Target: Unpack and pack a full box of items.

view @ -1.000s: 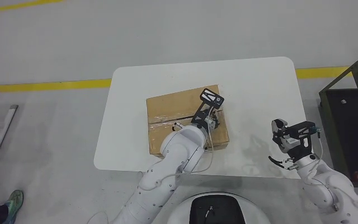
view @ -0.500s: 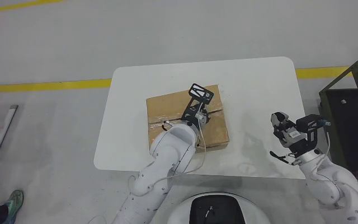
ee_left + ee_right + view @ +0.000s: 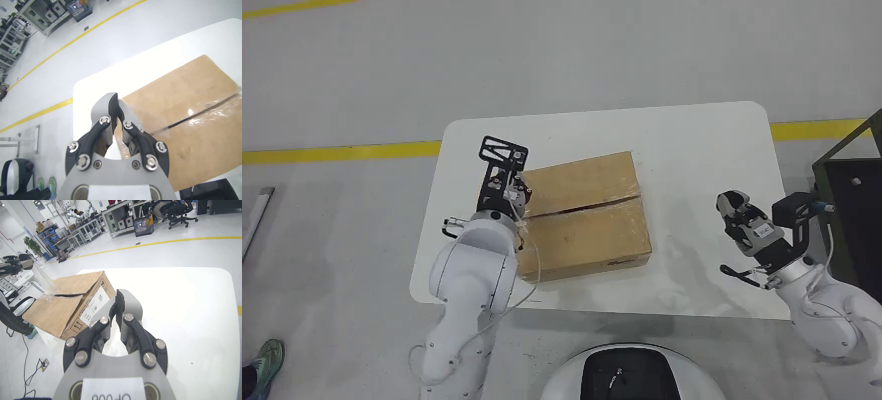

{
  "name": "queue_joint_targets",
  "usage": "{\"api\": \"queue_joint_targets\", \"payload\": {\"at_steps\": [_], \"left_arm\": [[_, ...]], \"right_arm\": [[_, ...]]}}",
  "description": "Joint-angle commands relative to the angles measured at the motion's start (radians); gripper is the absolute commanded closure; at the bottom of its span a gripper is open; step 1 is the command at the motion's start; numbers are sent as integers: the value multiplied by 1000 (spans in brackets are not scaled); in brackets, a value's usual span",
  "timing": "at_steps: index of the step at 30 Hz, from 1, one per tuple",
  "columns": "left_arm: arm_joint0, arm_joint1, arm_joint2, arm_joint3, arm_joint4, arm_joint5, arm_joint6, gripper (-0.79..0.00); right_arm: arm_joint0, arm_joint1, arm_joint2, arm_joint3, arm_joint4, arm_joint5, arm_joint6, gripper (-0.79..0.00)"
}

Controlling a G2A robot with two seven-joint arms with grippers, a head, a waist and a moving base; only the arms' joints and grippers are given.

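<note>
Now left hand [image 3: 117, 98] pinches tape [image 3: 43, 281] — from box [image 3: 587, 215].

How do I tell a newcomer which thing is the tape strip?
On the white table sits one brown box. From the end of its top seam a clear tape strip rises off the cardboard to the shut left pincer. It alone is glossy and see-through; the box is matte brown.

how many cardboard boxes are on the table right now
1. The cardboard box sits near the middle of the white table, top flaps down with a gap along the seam. Its inside is hidden, so smaller boxes may be in there.
</note>
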Motion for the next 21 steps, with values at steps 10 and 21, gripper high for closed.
{"api": "queue_joint_targets", "payload": {"at_steps": [10,21], "left_arm": [[77,21,-209,-58,76,-17,-21,0],[124,32,-347,-56,109,2,-13,0]], "right_arm": [[5,1,0,30,0,-15,-9,0],[8,3,2,43,1,-29,-8,0]]}}
